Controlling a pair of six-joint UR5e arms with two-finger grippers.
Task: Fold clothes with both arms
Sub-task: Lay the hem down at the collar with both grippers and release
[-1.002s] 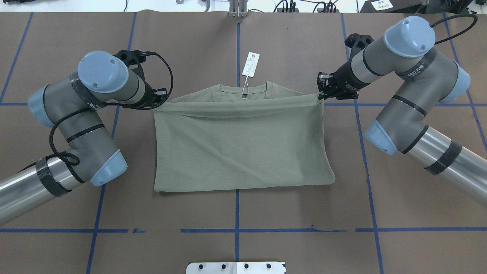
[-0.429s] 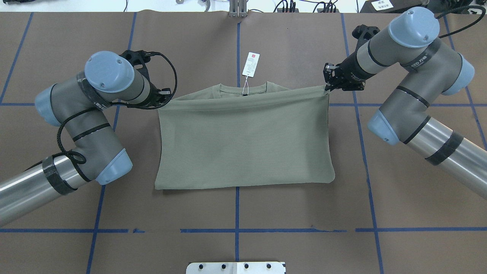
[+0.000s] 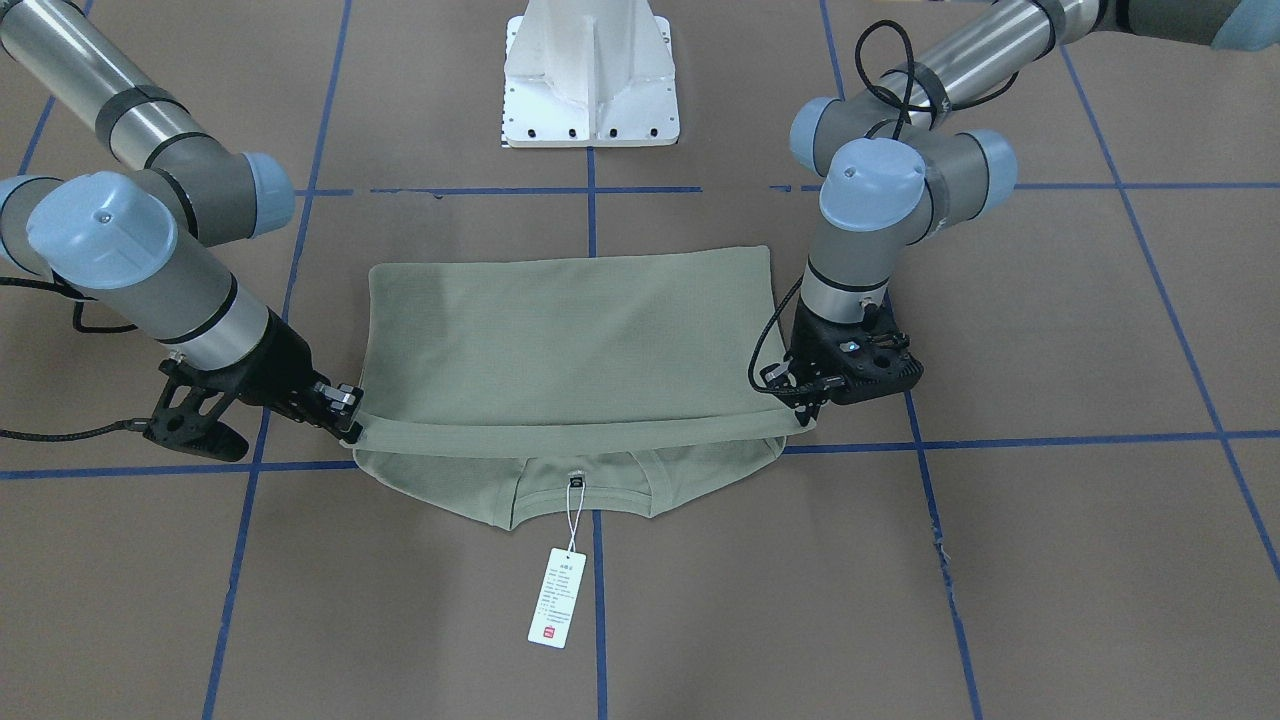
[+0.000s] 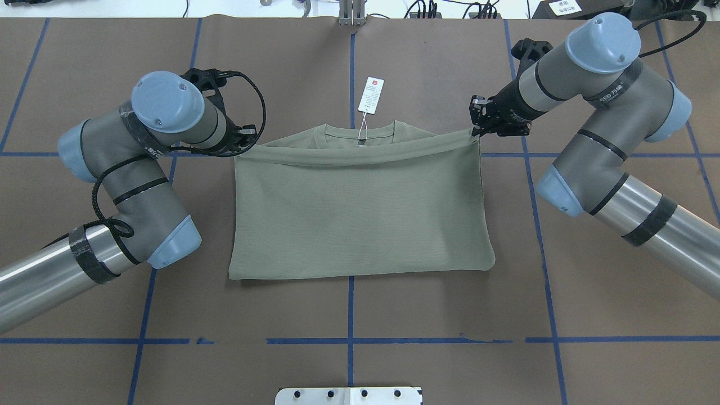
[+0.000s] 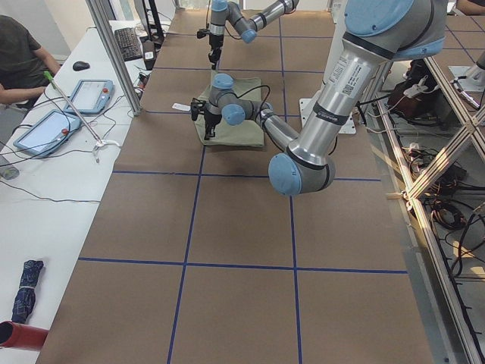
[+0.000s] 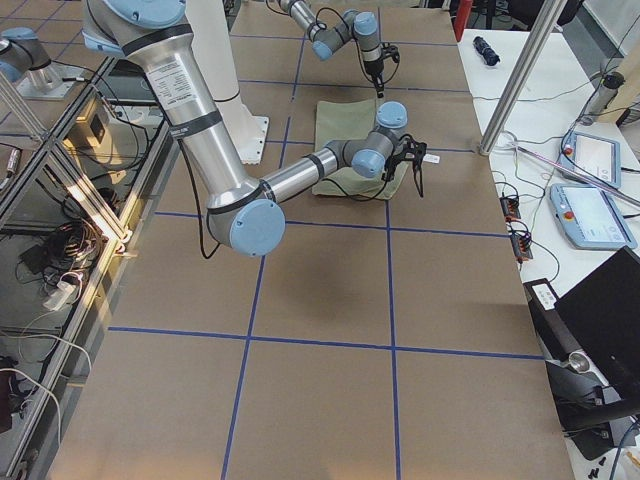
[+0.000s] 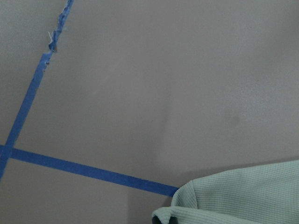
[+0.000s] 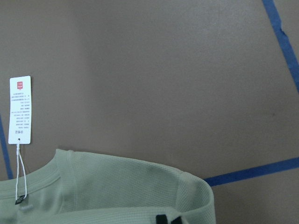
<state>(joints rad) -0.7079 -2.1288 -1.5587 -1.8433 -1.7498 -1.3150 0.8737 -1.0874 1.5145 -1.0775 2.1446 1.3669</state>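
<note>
- The desk (image 4: 394,315) carries the shirt (image 4: 360,214) at its middle, with the collar (image 4: 360,132) pointing away from the robot.
- The shirt lies doubled over. Its lower hem is stretched in a taut line just short of the collar, on the robot's side.
- The left fingers (image 3: 800,402), left of the collar, are clenched on one hem corner. The right fingers (image 4: 476,129), right of the collar, pinch the other.
- The step in hand looks like the bottom-to-top half fold, nearly complete.
- Next, both corners need lowering evenly beside the collar with the hem straight, then letting go.
- The paper tag (image 4: 371,95) lies beyond the collar, outside the fold.
</note>
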